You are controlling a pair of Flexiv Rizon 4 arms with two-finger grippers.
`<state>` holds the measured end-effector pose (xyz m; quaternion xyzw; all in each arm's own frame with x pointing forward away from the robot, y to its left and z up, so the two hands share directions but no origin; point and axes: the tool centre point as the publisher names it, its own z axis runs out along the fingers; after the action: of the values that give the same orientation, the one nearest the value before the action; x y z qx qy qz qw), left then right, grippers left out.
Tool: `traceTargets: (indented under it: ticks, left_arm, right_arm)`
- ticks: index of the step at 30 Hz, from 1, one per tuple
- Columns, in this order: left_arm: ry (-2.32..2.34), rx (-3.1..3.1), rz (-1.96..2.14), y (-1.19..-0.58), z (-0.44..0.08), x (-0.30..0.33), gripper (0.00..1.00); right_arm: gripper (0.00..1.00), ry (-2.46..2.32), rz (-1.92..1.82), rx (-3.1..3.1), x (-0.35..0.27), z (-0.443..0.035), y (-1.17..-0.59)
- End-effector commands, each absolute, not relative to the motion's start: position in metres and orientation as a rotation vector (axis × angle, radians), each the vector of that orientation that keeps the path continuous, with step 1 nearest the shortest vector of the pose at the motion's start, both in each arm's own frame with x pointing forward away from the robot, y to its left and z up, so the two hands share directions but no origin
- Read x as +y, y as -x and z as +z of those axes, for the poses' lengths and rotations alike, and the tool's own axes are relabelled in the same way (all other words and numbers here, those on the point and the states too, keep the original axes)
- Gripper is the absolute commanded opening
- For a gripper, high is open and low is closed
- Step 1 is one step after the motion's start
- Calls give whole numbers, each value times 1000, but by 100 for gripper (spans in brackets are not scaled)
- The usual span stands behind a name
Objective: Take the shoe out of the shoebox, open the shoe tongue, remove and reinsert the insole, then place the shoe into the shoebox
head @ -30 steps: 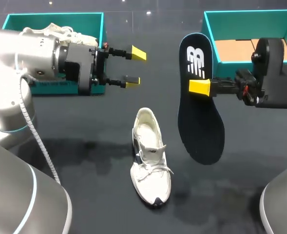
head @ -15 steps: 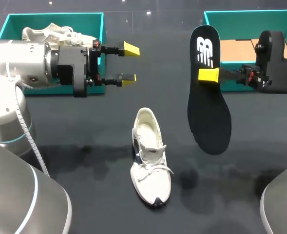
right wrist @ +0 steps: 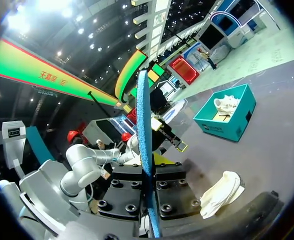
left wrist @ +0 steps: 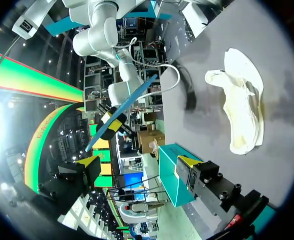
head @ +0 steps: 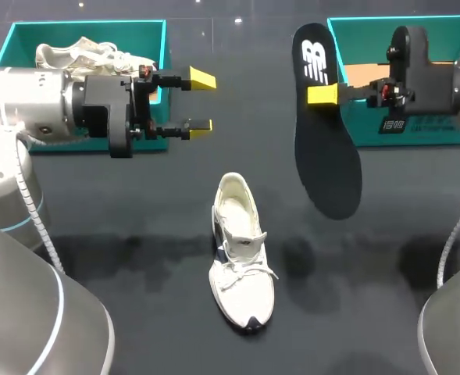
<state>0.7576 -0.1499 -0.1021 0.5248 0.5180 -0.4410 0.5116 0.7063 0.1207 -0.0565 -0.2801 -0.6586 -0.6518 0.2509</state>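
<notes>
A white shoe (head: 241,251) lies on the dark table, toe toward the front, its mouth open and empty. My right gripper (head: 322,94) is shut on the dark insole (head: 329,160), which hangs in the air beside the right teal shoebox (head: 370,23). In the right wrist view the insole (right wrist: 146,145) stands edge-on between the clamped fingers, with the shoe (right wrist: 221,192) below. My left gripper (head: 201,101) is open and empty, held above the table left of the insole. From the left wrist view, past its spread fingers (left wrist: 137,165), the shoe (left wrist: 241,112) and insole (left wrist: 122,112) show.
A second teal box (head: 26,35) at the back left holds another white shoe (head: 89,53); it also shows in the right wrist view as a teal box (right wrist: 236,125). The right shoebox shows a brown cardboard floor (head: 374,78).
My right arm has carried the insole back toward the right shoebox. My left gripper has drawn slightly leftward, still open. The shoe has not moved.
</notes>
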Motion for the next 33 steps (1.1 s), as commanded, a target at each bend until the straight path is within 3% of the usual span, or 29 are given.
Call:
traceTargets:
  ticks: [1,12,33]
  left_arm:
    - [-1262,1246,-1060,-757,-103,-150,100]
    - [-1262,1246,-1060,-757,-103,-150,100]
    - [-1243,1228,-1075,-763,-108,-167,100]
  right_arm:
    - [0,743,-1751,-1802,123,-59,-714]
    - [0,968,-1646,-1480,134,-86,-790]
    - [0,1093,-1512,-1369,151,-92,-806]
